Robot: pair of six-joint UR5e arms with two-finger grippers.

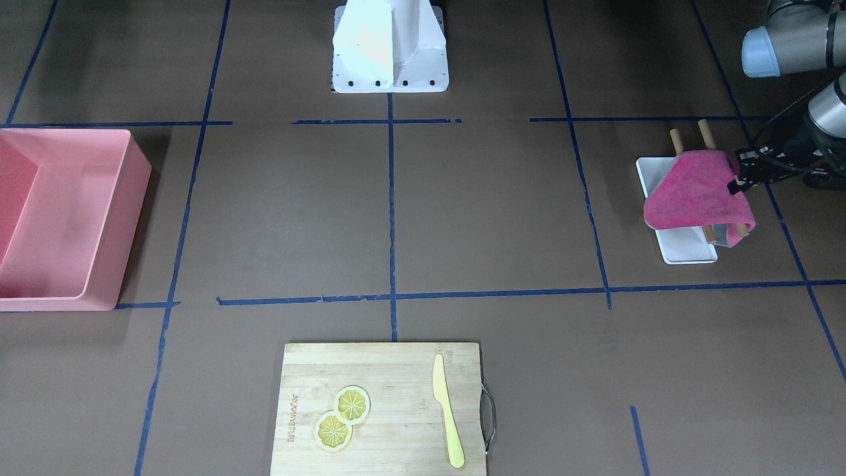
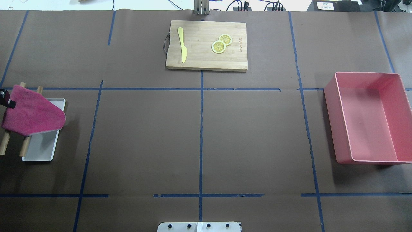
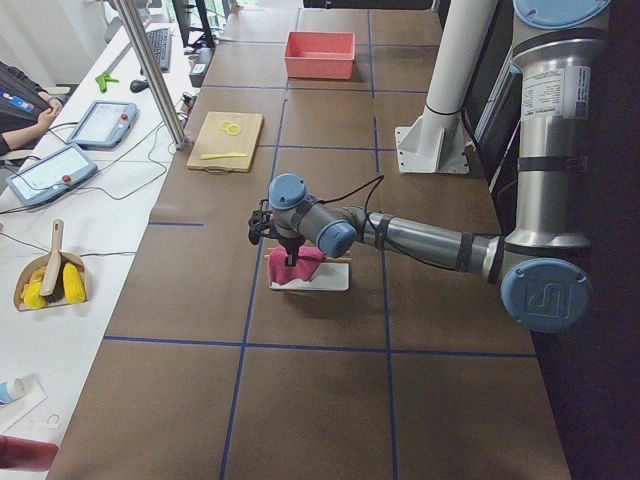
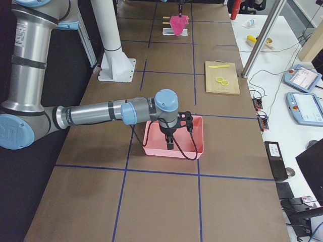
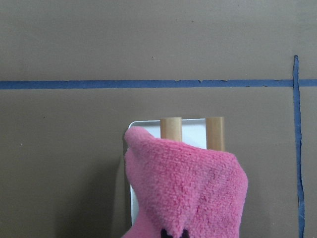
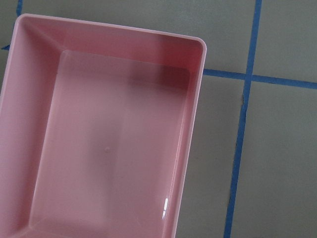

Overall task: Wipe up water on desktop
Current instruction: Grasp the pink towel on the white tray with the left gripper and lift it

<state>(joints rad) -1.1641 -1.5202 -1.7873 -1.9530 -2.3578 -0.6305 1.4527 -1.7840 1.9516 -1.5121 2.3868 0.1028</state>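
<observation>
The left gripper (image 1: pixel 736 182) appears clamped on one pink cloth (image 1: pixel 694 192) over two wooden rods (image 1: pixel 676 140) and one white tray (image 1: pixel 687 250) on the desktop (image 2: pixel 145 135). The right gripper (image 4: pixel 170 145) hangs over one pink bin (image 2: pixel 330 96); whether its jaws are apart or together I cannot tell.
</observation>
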